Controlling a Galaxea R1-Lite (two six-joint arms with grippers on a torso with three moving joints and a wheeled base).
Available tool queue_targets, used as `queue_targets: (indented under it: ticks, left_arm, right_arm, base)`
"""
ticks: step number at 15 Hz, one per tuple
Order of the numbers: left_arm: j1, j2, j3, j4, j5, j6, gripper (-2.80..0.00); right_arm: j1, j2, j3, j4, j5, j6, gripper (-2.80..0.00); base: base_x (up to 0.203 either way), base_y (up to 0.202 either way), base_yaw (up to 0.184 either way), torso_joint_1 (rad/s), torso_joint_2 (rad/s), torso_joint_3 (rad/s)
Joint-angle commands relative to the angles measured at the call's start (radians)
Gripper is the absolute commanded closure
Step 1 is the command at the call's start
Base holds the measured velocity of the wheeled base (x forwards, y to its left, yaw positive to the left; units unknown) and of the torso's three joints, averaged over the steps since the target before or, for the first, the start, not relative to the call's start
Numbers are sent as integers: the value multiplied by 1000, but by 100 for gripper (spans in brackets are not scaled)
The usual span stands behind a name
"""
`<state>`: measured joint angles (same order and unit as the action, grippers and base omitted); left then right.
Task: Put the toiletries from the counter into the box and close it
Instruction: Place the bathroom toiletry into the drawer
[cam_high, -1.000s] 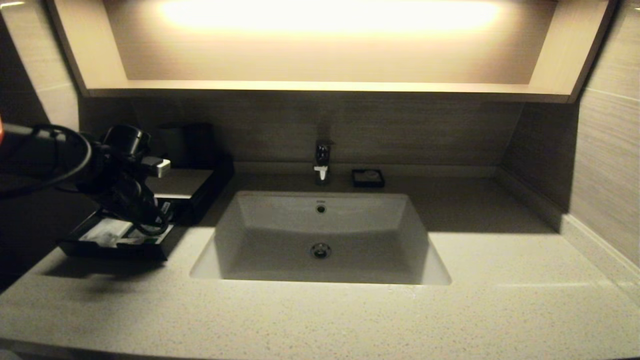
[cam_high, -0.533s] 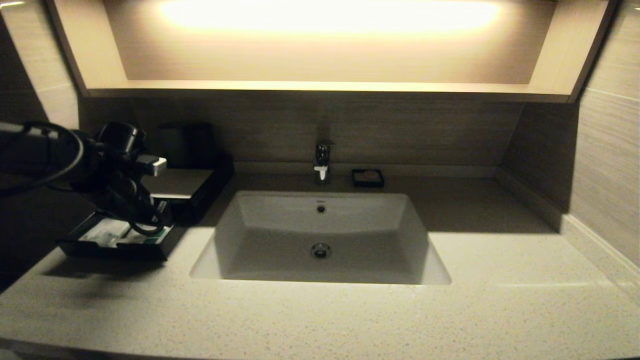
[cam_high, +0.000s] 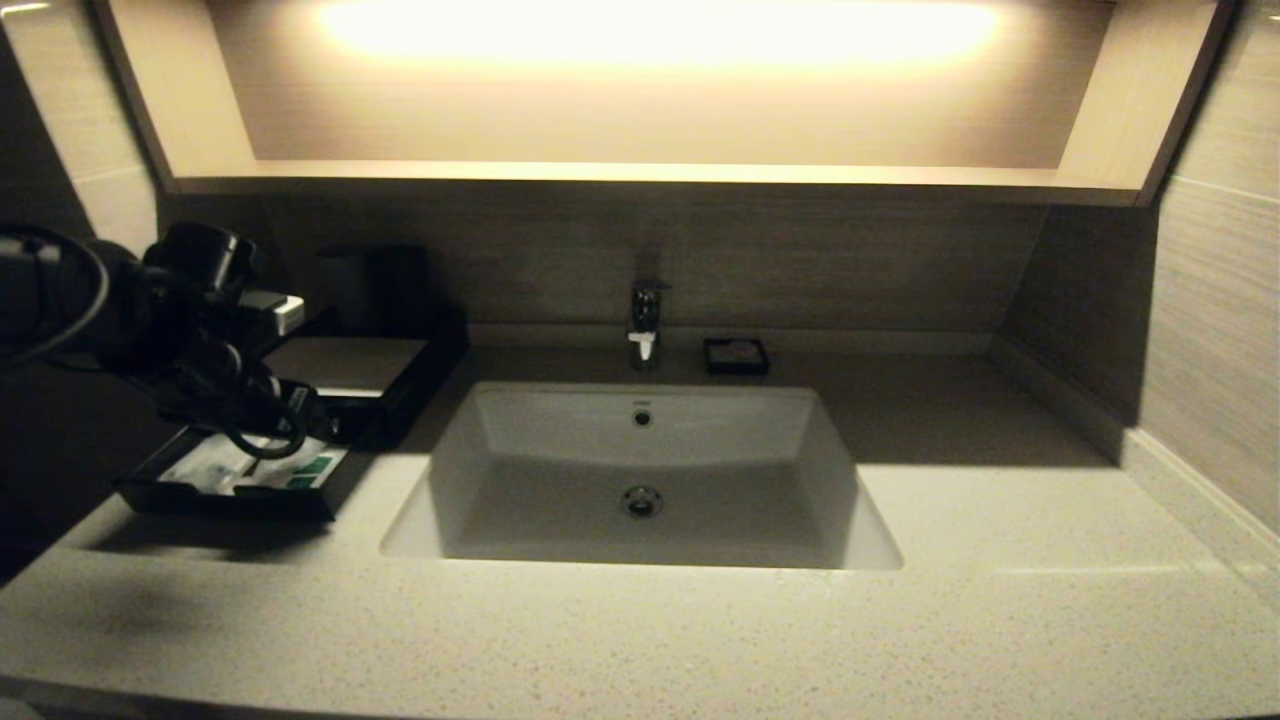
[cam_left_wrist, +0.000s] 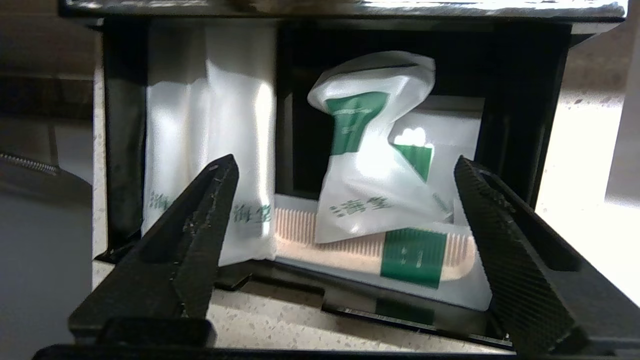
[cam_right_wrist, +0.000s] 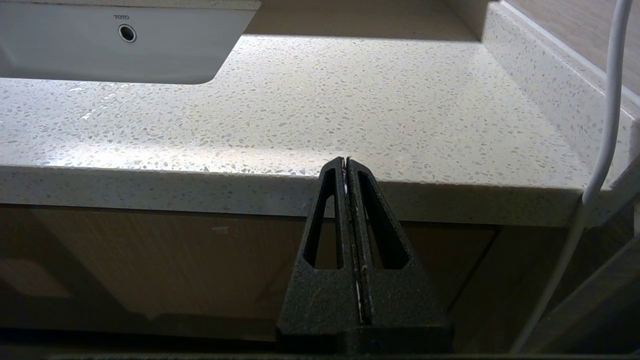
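The box (cam_high: 350, 365) stands at the counter's (cam_high: 700, 620) back left, its black drawer tray (cam_high: 230, 503) slid out toward me. The toiletries lie inside the tray: a crumpled small pouch (cam_left_wrist: 370, 165) rests on the long narrow packet holding a comb (cam_left_wrist: 390, 250), and a taller white packet (cam_left_wrist: 210, 125) lies beside them. My left gripper (cam_high: 285, 420) hangs just above the tray. Seen from the wrist, the left gripper (cam_left_wrist: 345, 161) is open, its fingers apart from the pouch and holding nothing. My right gripper (cam_right_wrist: 346, 162) is shut and empty, low in front of the counter's edge (cam_right_wrist: 350, 195).
The white sunken sink (cam_high: 640, 470) fills the counter's middle, with a faucet (cam_high: 645, 325) behind it and a small black square dish (cam_high: 736, 356) to its right. Dark upright cups (cam_high: 375, 285) stand behind the box. A white cable (cam_right_wrist: 607, 125) hangs near the right arm.
My left gripper has opened, letting go of the small pouch, which now lies in the tray. The arm has risen and drawn back to the left.
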<state>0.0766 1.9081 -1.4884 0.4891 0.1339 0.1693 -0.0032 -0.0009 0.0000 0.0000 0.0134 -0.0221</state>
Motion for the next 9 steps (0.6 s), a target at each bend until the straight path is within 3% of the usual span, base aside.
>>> queue_targets:
  ticks: [1, 4, 5, 9]
  left_arm:
    - [5, -26, 17, -1, 0, 1, -280]
    - [5, -62, 44, -10, -4, -1, -280]
    - [7, -74, 45, -11, -5, -3, 0]
    - [8, -149, 87, -11, -5, -7, 0]
  right_arm:
    - [0, 1, 2, 0, 0, -1, 0]
    - [0, 0, 2, 0, 0, -1, 0]
    - [0, 0, 2, 0, 0, -1, 0]
    - [0, -1, 2, 0, 0, -1, 0]
  base:
    - [0, 0, 0, 0, 0, 0]
    - [0, 0, 0, 0, 0, 0]
    - [0, 0, 0, 0, 0, 0]
    - [0, 0, 0, 0, 0, 0]
